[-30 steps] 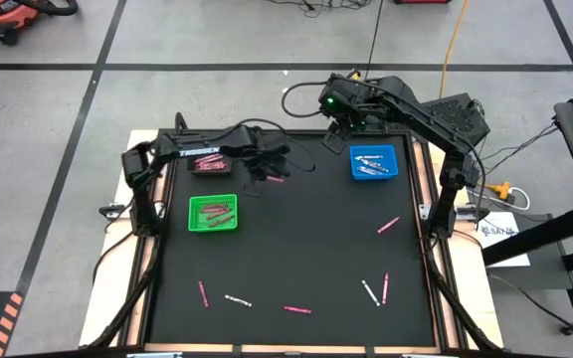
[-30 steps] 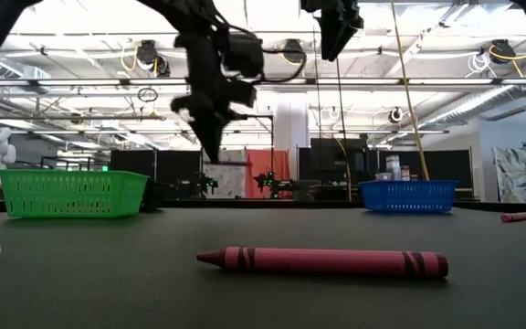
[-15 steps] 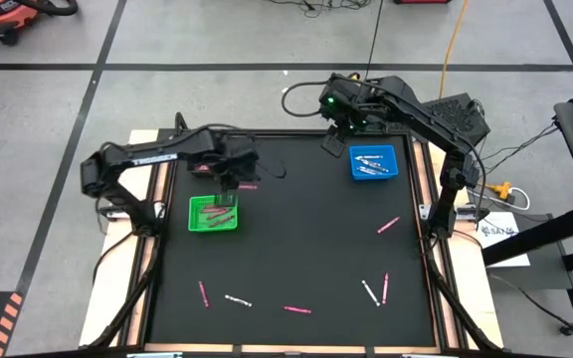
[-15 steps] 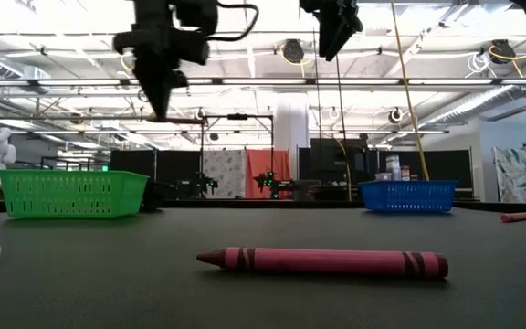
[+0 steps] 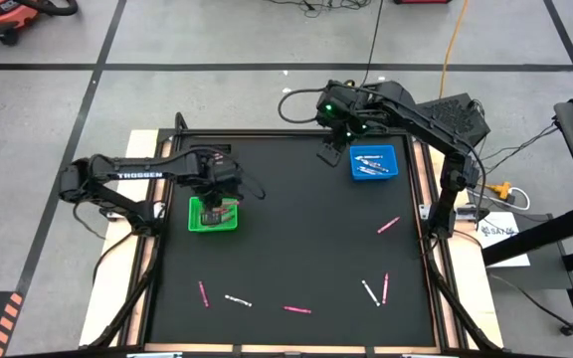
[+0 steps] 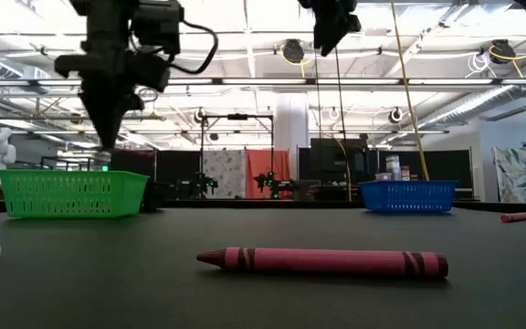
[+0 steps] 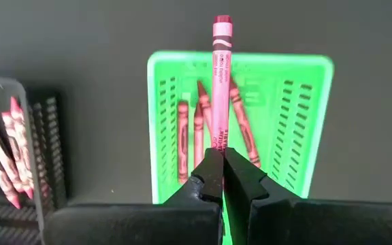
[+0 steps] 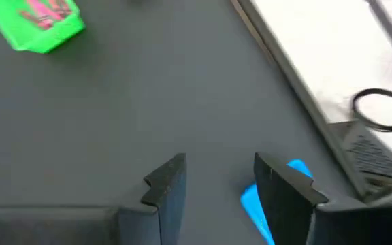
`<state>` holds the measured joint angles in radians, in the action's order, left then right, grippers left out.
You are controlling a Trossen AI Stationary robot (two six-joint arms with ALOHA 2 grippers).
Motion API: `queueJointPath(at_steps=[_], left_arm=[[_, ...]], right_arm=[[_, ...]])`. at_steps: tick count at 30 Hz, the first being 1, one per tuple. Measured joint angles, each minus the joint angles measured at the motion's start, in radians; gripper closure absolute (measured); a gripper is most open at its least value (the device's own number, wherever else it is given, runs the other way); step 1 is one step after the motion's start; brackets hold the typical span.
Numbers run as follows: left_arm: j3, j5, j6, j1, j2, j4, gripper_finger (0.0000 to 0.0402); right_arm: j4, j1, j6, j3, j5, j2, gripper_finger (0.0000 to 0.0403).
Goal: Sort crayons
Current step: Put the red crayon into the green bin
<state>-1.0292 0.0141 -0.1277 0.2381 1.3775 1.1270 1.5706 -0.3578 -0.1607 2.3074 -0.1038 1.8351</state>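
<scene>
My left gripper (image 7: 222, 167) is shut on a pink crayon (image 7: 221, 82) above the green tray (image 5: 195, 223), which holds several pink crayons (image 7: 194, 129). In the low view the left gripper (image 6: 106, 144) hangs over the green tray (image 6: 71, 194). My right gripper (image 8: 216, 180) is open and empty, in the air just left of the blue tray (image 5: 373, 162), which holds white crayons. Loose crayons lie flat on the black mat: pink ones (image 5: 388, 225) (image 5: 297, 309) (image 5: 203, 293) and white ones (image 5: 369, 292) (image 5: 238, 298). My left gripper pinches one end of the pink crayon (image 7: 220, 144) between its two fingertips. The fingers come from above, pointing down. The rest of the crayon sticks out straight ahead of the fingers, lifted clear above the green tray's inside.
A black tray (image 7: 19, 150) with pink crayons stands at the table's far side of the green tray. A pink crayon (image 6: 322, 262) lies near the table's front edge, and another (image 5: 385, 286) at the front right. The mat's middle is bare.
My left gripper has carried the pink crayon from the far middle of the table toward the left and near side. It now hangs over the green tray, and the crayon has stayed in the shut fingers.
</scene>
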Motion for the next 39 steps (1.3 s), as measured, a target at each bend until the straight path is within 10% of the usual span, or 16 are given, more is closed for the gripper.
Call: queueJointPath(at_steps=[17,39], left_arm=[[0.249,-0.018,0.097,0.002,-0.053,-0.112,0.0401],[0.284,0.031,0.093,0.002,-0.053,-0.154,0.0401]], right_arm=[[0.0,0.266,-0.192,0.0,0.182,-0.001,0.0245],[0.002,0.622,-0.533,-0.334,-0.135,-0.011,0.0245]])
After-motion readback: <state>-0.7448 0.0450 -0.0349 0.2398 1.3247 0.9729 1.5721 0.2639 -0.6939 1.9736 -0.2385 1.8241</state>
